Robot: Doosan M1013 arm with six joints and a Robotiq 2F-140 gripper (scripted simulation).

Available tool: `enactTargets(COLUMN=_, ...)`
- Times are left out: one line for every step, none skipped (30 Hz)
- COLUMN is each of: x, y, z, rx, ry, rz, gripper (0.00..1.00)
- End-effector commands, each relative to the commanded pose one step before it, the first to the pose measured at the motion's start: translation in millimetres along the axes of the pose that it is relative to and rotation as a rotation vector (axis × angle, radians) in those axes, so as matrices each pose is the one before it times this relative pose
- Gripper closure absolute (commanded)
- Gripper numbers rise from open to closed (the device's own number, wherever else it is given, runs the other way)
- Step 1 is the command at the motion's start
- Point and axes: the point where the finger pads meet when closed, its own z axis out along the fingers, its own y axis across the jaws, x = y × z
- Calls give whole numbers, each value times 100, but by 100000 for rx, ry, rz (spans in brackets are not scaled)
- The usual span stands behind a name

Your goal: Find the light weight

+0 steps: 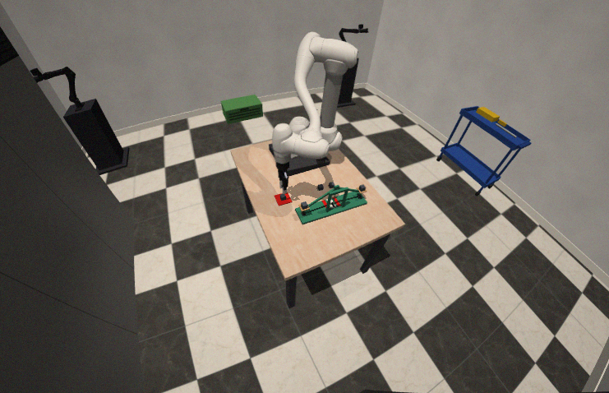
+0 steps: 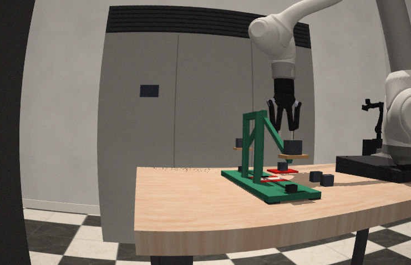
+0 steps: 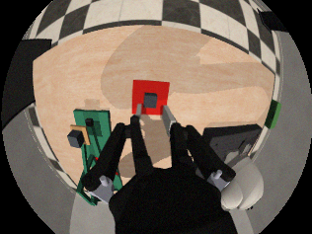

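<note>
The red dish [image 1: 280,202] [image 2: 294,171] [image 3: 140,88] lies on the table with one dark weight [image 2: 282,166] [image 3: 150,100] flat on it. My gripper [image 1: 284,190] [image 2: 285,134] [image 3: 152,111] is open and empty, just above that weight, fingertips clear of it. The green rocker balance [image 1: 314,216] [image 2: 274,197] carries one weight [image 1: 304,205] [image 2: 238,142] [image 3: 75,138] on the pan beside the dish and one weight [image 1: 362,187] [image 2: 292,147] on the other pan. The beam looks about level; the pointer's tip is too small to read. Two loose weights [image 1: 320,187] [image 1: 331,184] [image 2: 315,176] [image 2: 326,180] stand on the table, off the dish.
The balance's uprights [image 2: 258,146] rise beside the gripper's area. The arm's dark base plate [image 1: 309,165] [image 2: 368,168] [image 3: 217,137] is at the table's robot end. A blue cart [image 1: 495,127] and a green box [image 1: 242,108] stand on the floor away from the table.
</note>
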Motion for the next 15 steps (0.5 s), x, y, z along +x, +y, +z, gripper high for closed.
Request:
enactTargets(x=422, y=135, z=-1158, rx=-177, ry=364, rz=357, gripper=65)
enactTargets(x=0, y=0, z=-291, rx=0, ry=0, rz=0, gripper=65)
enactTargets(x=0, y=0, z=-229, rx=0, ry=0, rz=0, gripper=65)
enactTargets(x=0, y=0, z=-167, rx=0, ry=0, rz=0, gripper=65)
enactTargets(x=0, y=0, z=-110, rx=0, ry=0, rz=0, gripper=65)
enactTargets(x=0, y=0, z=-61, rx=0, ry=0, rz=0, gripper=65)
enactTargets(x=0, y=0, z=-24, rx=0, ry=0, rz=0, gripper=65)
enactTargets(x=0, y=0, z=-4, rx=0, ry=0, rz=0, gripper=65)
enactTargets(x=0, y=0, z=0, rx=0, ry=0, rz=0, gripper=0)
enactTargets(x=0, y=0, z=0, rx=0, ry=0, rz=0, gripper=0)
enactTargets(x=0, y=0, z=0, rx=0, ry=0, rz=0, gripper=0)
enactTargets(x=0, y=0, z=0, rx=0, ry=0, rz=0, gripper=0)
enactTargets(x=0, y=0, z=0, rx=0, ry=0, rz=0, gripper=0)
enactTargets(x=0, y=0, z=0, rx=0, ry=0, rz=0, gripper=0)
enactTargets(x=0, y=0, z=0, rx=0, ry=0, rz=0, gripper=0)
